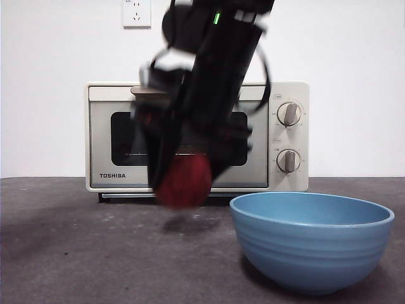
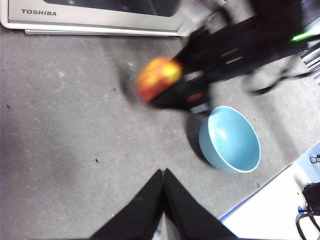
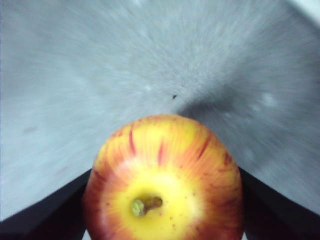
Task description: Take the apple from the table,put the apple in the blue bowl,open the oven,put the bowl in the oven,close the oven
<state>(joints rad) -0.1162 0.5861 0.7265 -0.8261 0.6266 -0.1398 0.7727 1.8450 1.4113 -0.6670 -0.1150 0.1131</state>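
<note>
I hold the apple (image 3: 162, 182) clamped between the right gripper's (image 1: 183, 180) jaws, stem hollow facing the wrist camera, clear above the table (image 1: 76, 253). The blue bowl (image 1: 310, 240) sits off to one side of the jaws, empty. The skin looks smooth and likely slippery; the fruit seems firm, so I judge a grip across its widest girth best. The left gripper (image 2: 163, 172) waits, jaws together.

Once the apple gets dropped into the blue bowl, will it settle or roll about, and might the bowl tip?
The apple is round and smooth, so it will probably roll briefly, then settle at the bottom. The blue bowl looks wide with a narrower base, so an off-centre drop may rock it, though tipping seems unlikely. The right gripper holds the apple above the table.
</note>
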